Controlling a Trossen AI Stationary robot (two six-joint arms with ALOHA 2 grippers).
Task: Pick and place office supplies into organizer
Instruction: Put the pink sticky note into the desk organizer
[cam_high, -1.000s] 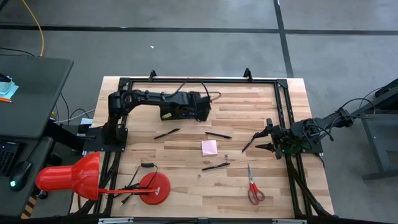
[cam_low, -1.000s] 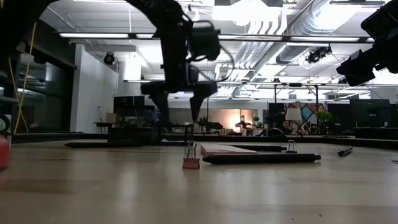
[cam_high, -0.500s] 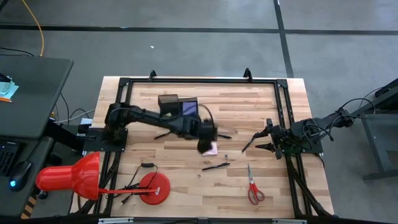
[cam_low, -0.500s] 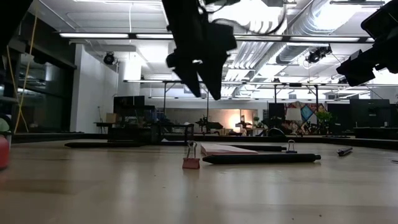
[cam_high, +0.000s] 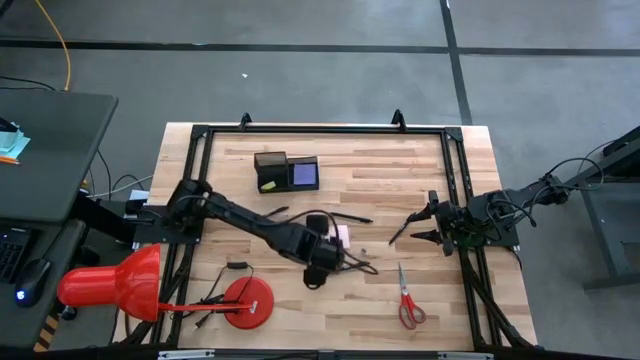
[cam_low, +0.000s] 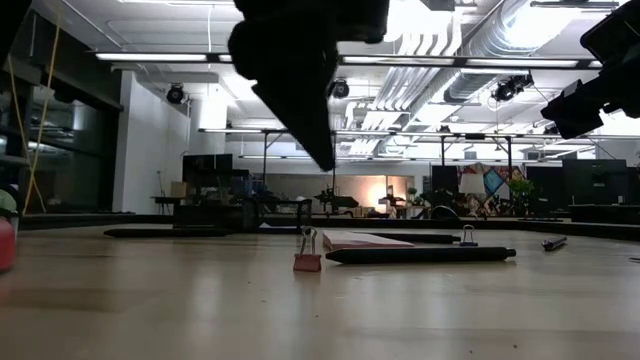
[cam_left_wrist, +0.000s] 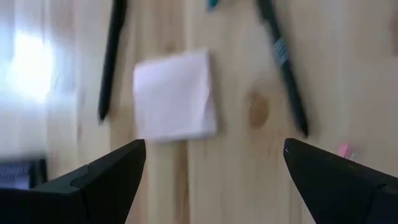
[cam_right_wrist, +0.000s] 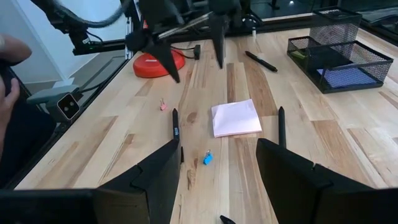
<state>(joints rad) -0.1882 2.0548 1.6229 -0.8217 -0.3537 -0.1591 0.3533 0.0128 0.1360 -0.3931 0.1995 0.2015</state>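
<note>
Hovering with fingers spread, left gripper (cam_left_wrist: 211, 168) hangs above pink sticky-note pad (cam_left_wrist: 175, 95).

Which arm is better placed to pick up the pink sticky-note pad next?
Left. The left gripper hangs open right by the pink sticky-note pad; the right gripper waits near the table's right edge.

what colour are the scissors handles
Red; the scissors show best in the high view, lying near the table's front right.

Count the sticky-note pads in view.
2. A pink pad lies mid-table; a purple pad sits in one compartment of the organizer. The left arm might hide others.
</note>
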